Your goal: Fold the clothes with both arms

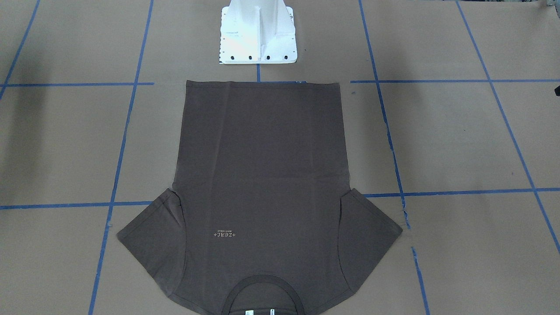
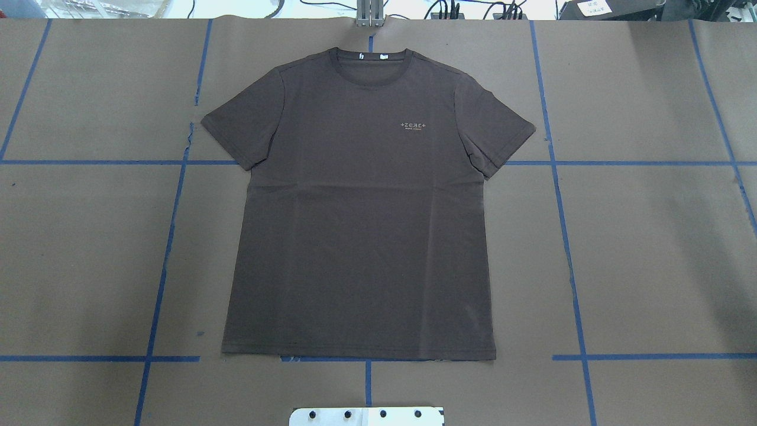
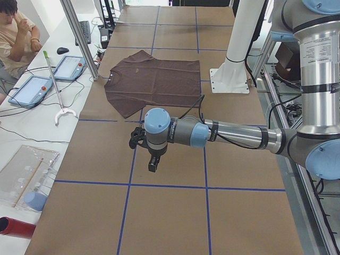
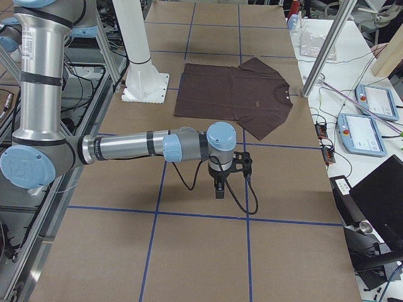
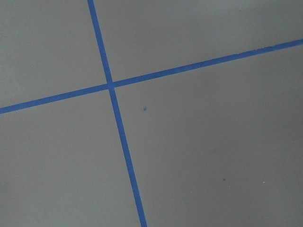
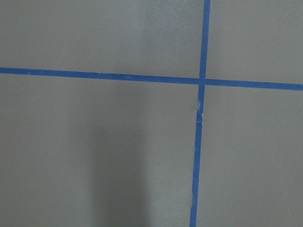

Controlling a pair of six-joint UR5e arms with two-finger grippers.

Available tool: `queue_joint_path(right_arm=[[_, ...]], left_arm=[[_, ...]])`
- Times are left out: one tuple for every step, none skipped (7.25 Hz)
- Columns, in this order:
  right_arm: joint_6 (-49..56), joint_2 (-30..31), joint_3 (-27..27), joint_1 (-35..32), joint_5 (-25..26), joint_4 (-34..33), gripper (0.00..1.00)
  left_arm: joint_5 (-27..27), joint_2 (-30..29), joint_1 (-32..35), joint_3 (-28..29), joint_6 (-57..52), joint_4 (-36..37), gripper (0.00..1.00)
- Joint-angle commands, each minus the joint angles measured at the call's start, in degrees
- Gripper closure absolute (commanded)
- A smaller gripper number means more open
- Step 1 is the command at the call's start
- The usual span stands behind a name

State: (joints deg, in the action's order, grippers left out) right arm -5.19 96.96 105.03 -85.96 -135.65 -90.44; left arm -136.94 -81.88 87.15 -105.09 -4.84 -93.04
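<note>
Pale chest lettering (image 2: 413,125) on dark brown short-sleeved T-shirt (image 2: 355,248): "+ZEAL+"
Smaller line (image 2: 413,131) beneath: too small to read

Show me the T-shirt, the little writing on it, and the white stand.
T-shirt (image 2: 355,236): overhead view, middle of the body.
Writing (image 2: 413,125): overhead view, centre of the pale chest lettering.
White stand (image 1: 258,48): front-facing view, its bolted foot.

Dark brown T-shirt (image 2: 361,225) lies flat, front up, sleeves spread, pale chest lettering showing; left arm (image 3: 239,135) and right arm (image 4: 126,146) hover outstretched either side, well apart from it.
</note>
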Motion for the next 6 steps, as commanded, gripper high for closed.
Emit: queue_joint_path(right_arm=[[0.0,0.2,0.3,0.0,-0.3,0.2,0.0],[0.0,0.1,0.4,0.0,-0.3,0.4,0.0],[-0.1,0.3,-0.6,0.0,0.0,0.6,0.0],[-0.1,0.7,-0.1,0.0,-1.4,0.7,0.0],[-0.1,1.3,0.0,0.0,-3.4,0.8,0.0],[-0.3,0.8,0.3,0.3,-3.6,1.8,0.0]], left_arm=[[0.7,-0.2,0.1,-0.8,-1.3,0.3,0.0],[0.7,-0.1,0.4,-0.8,-1.2,0.4,0.0],[0.8,1.3,0.6,-4.3,-1.3,0.0,0.0],[0.4,1.4,0.7,-4.4,-1.8,0.0,0.0],[1.0,1.5,0.7,-2.1,-2.1,-0.3,0.0],[-0.1,1.4,0.6,-3.3,-1.4,-0.2,0.0]])
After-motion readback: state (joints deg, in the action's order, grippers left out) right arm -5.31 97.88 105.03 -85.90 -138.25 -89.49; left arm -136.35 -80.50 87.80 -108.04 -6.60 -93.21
